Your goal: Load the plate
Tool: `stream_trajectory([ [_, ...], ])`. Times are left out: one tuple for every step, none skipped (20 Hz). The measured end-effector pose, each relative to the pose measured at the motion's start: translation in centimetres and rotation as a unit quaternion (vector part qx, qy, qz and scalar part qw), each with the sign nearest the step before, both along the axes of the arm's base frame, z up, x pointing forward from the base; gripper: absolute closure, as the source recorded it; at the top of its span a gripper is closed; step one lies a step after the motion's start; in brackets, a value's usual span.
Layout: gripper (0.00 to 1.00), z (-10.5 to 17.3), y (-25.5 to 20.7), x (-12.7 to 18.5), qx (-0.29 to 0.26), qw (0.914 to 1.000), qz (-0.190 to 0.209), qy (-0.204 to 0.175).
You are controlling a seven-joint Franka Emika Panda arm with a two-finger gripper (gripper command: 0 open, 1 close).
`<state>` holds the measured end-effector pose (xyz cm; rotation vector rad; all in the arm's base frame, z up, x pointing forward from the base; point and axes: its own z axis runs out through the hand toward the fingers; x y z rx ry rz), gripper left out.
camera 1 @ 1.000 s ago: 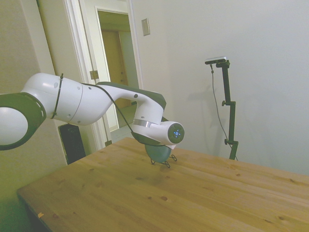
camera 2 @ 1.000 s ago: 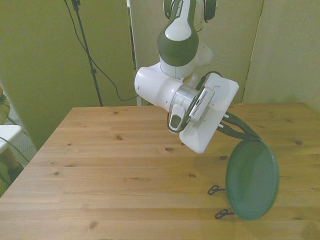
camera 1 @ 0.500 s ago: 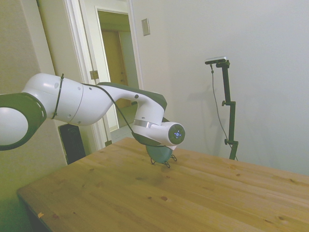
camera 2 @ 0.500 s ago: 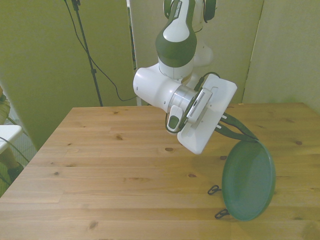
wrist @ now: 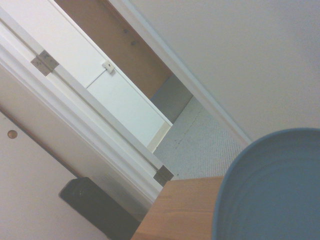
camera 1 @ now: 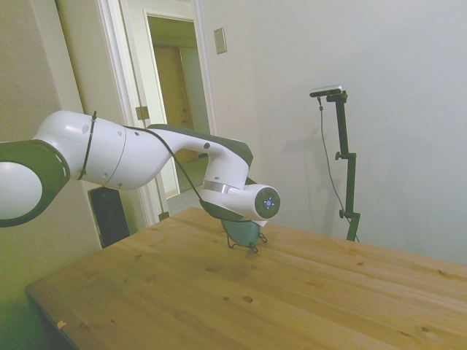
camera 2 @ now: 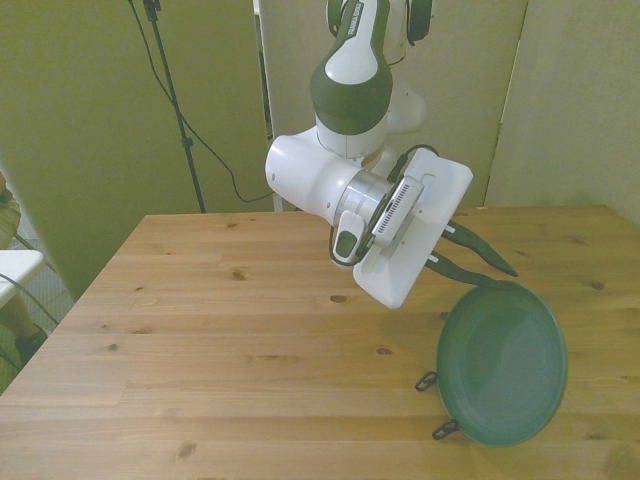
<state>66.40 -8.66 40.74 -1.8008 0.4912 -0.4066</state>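
fingers (camera 2: 478, 258) of the gripper (camera 2: 484, 267) stand spread apart above the plate's (camera 2: 502, 364) top rim, gripping nothing; whether a tip grazes the rim is unclear. plate stands tilted on edge in the wire rack (camera 2: 437, 406), near the table's (camera 2: 220, 330) near edge at the front view's right. side view hides the fingers behind the arm, showing only a sliver of plate (camera 1: 243, 232). wrist view catches the plate's rim (wrist: 270, 185) and a doorway (wrist: 125, 75).

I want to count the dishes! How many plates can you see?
1. The green plate stands tilted in the black wire rack near the table's front edge, at the front view's right. None seems hidden.
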Motion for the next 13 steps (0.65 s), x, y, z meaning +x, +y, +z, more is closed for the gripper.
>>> stream_trajectory([
  [0.00, 0.4, 0.1, 0.1, -0.001, 1.0000, 0.001, -0.004],
  [0.00, 1.2, 0.3, 0.4, -0.002, 0.9999, 0.003, -0.011],
  [0.00, 2.2, 0.6, 0.6, -0.005, 0.9998, 0.006, -0.021],
  [0.00, 3.5, 1.0, 0.9, -0.007, 0.9994, 0.010, -0.031],
  [0.00, 4.9, 1.5, 1.1, -0.011, 0.9989, 0.014, -0.042],
  [0.00, 6.3, 2.0, 1.3, -0.020, 0.9983, 0.018, -0.051],
  [0.00, 7.7, 2.6, 1.4, -0.039, 0.9974, 0.021, -0.056],
  [0.00, 9.1, 3.1, 1.4, -0.064, 0.9958, 0.024, -0.060],
  [0.00, 10.3, 3.6, 1.3, -0.094, 0.9935, 0.027, -0.058],
  [0.00, 11.4, 4.3, 1.2, -0.122, 0.9904, 0.032, -0.057],
  [0.00, 12.2, 5.1, 0.9, -0.150, 0.9864, 0.038, -0.055],
  [0.00, 13.0, 5.9, 0.7, -0.179, 0.9814, 0.044, -0.055],
  [0.00, 13.8, 6.7, 0.4, -0.211, 0.9746, 0.051, -0.055],
])
